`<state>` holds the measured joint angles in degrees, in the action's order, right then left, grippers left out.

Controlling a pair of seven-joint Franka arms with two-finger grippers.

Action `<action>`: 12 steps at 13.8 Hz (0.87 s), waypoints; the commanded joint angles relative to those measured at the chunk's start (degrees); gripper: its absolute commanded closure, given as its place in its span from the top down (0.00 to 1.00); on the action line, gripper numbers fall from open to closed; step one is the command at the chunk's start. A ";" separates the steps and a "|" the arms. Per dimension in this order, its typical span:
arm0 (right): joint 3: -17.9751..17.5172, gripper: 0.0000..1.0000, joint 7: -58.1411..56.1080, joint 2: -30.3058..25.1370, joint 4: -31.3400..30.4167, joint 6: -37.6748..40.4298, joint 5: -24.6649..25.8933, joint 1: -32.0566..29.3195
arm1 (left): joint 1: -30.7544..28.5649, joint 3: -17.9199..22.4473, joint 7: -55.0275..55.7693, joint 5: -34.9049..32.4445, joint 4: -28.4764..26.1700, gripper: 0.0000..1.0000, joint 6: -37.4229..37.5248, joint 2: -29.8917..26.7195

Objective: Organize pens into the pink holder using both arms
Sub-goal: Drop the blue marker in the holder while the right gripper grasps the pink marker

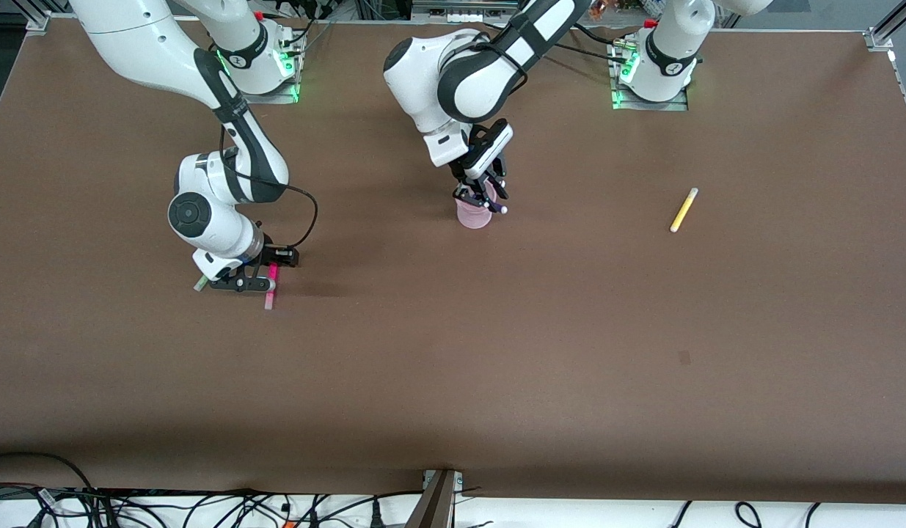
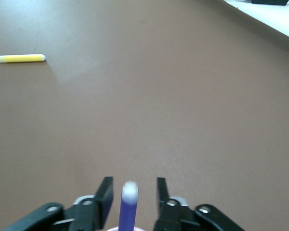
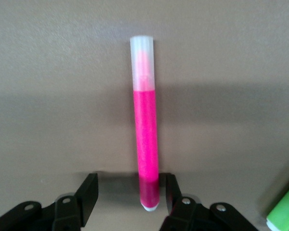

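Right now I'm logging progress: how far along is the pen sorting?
Purple pen stands in the pink holder, between the open left gripper fingers. Right gripper is open around the magenta pen on the table. Green pen and yellow pen remain.

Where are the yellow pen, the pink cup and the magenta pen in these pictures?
yellow pen (image 1: 684, 210), front view, middle of its barrel.
pink cup (image 1: 473, 217), front view, its side wall below the rim.
magenta pen (image 3: 146, 130), right wrist view, middle of its barrel.
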<state>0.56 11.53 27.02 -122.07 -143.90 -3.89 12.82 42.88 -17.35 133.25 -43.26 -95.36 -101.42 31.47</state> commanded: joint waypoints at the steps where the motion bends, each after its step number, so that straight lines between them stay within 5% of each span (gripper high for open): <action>1: -0.38 0.60 -0.19 -2.23 -2.47 -1.04 -0.85 -0.17 | -0.51 0.56 -3.50 -2.00 1.49 1.00 2.10 -1.40; 4: -0.30 0.54 -1.68 -2.24 -2.47 -0.95 -0.85 -0.43 | -9.88 -0.05 -13.24 0.62 4.82 1.00 1.93 -4.48; 9: -0.30 0.30 -2.39 -2.06 -2.47 -1.04 -0.94 -0.69 | -27.63 -0.05 -41.95 16.33 16.06 1.00 1.93 -5.63; 12: -0.30 0.26 -2.39 -1.80 -2.47 -1.82 -0.85 -0.69 | -37.39 -0.14 -60.50 26.53 18.01 1.00 1.93 -7.47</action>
<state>0.63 10.49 26.32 -122.85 -144.08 -3.91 12.63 10.52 -16.41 82.81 -22.50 -78.69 -100.11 24.90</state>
